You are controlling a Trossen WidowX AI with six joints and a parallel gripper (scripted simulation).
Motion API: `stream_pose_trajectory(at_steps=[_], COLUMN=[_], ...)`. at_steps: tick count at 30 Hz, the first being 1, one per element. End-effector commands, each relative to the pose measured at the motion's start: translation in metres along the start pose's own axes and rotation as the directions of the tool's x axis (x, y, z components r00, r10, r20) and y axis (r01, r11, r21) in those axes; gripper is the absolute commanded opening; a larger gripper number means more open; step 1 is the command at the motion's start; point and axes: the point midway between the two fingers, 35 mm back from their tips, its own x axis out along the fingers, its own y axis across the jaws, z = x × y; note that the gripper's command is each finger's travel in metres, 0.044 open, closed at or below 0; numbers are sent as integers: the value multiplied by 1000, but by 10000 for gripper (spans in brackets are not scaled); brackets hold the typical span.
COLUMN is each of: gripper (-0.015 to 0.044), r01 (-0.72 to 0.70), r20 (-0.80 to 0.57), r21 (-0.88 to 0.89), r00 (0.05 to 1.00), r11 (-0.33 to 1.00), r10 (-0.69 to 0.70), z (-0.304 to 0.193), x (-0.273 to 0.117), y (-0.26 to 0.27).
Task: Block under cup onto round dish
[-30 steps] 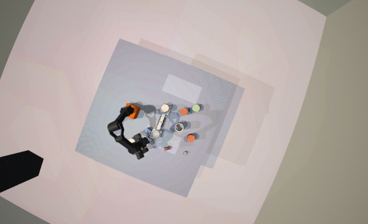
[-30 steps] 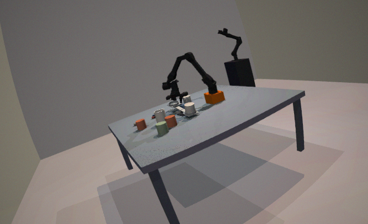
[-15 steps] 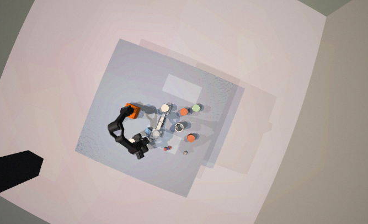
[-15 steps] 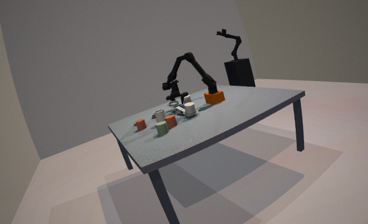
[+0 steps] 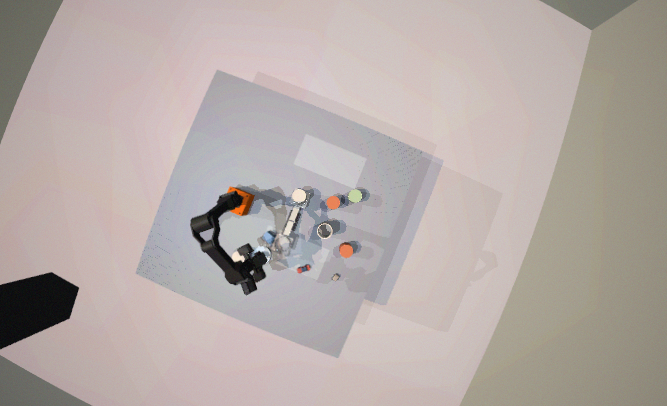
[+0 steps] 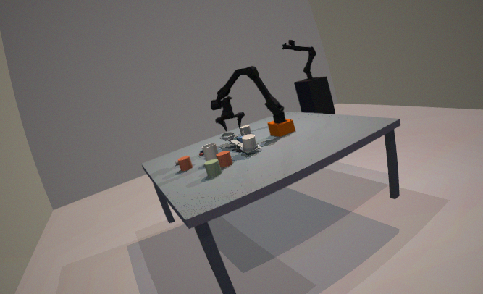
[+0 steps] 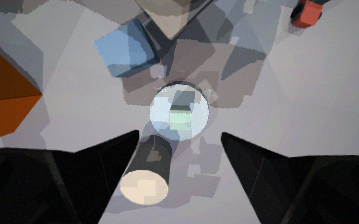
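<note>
A pale green block (image 7: 180, 120) lies on the round, light dish (image 7: 159, 113) (image 5: 263, 250). My gripper (image 7: 180, 135) (image 6: 232, 129) is open and empty, above the dish, with its fingers wide apart. One cream cup (image 7: 144, 187) (image 5: 237, 256) (image 6: 245, 129) stands on the table beside the dish, close to my left finger in the wrist view, and not above the dish. The other cream cup (image 5: 299, 195) (image 6: 249, 142) stands on one end of the balance (image 5: 291, 221) (image 7: 171, 22). The balance's other end bears no cup.
A blue block (image 7: 125, 49) (image 5: 268, 236) lies between dish and balance. A red toy car (image 7: 308, 14) (image 5: 303, 268), a grey-white open container (image 6: 209, 152), two orange cylinders (image 5: 333, 202) (image 5: 346, 250) and a green cylinder (image 5: 355, 195) stand farther out. My orange base (image 6: 281, 128) is nearby.
</note>
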Motion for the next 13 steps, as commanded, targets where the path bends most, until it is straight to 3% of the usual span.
stream_pose_trajectory(at_steps=[1, 13], gripper=[440, 440], r01=[6, 7], r20=[-2, -1], r21=[-1, -1], r00=[1000, 1000], r11=[1000, 1000], r10=[-6, -7], z=[0, 0], x=[-31, -41], y=[1, 2])
